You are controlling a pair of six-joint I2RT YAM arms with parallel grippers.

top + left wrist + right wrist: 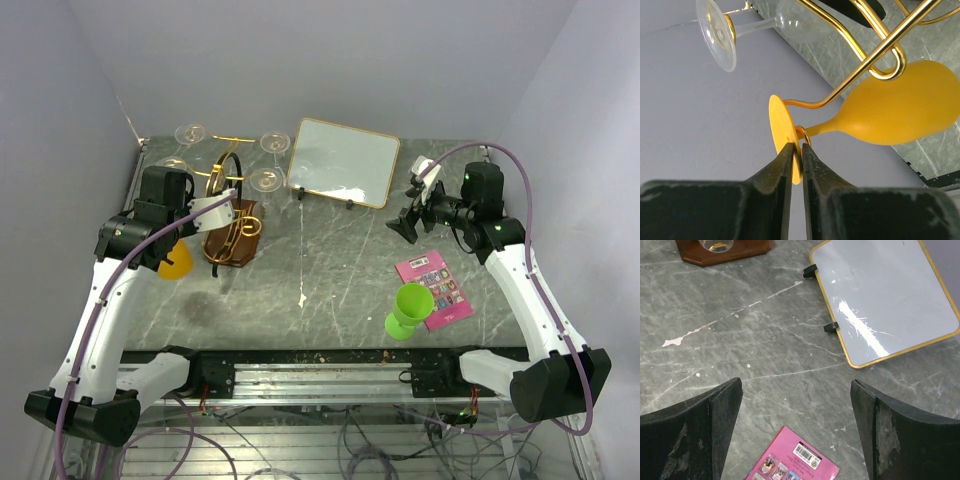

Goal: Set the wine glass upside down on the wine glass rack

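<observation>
Looking through the left wrist view, we're seeing the wine glass, the yellow one, hanging foot-up and bowl-down off a curled arm of the wine glass rack, stem sitting in the gold wire loop. The left gripper is facing it edge-on: the foot's rim is sitting right between the fingers, jaws only a sliver apart, and we're honestly not able to tell whether they're pinching it or just flanking it. The glass's long axis is running crosswise to the fingers, foot at the tips, bowl off toward the table, so we're guessing the way out is straight back along the fingers without nudging the foot off the wire. From above, the bowl is hanging just left of the rack's wooden base, under the left arm, which is way nearer. The right gripper is hovering wide open and empty, well apart, over by the white board and a pink booklet. Writing-wise, we're only making out a barcode on the booklet; the print is too small to read. No brands showing.
</observation>
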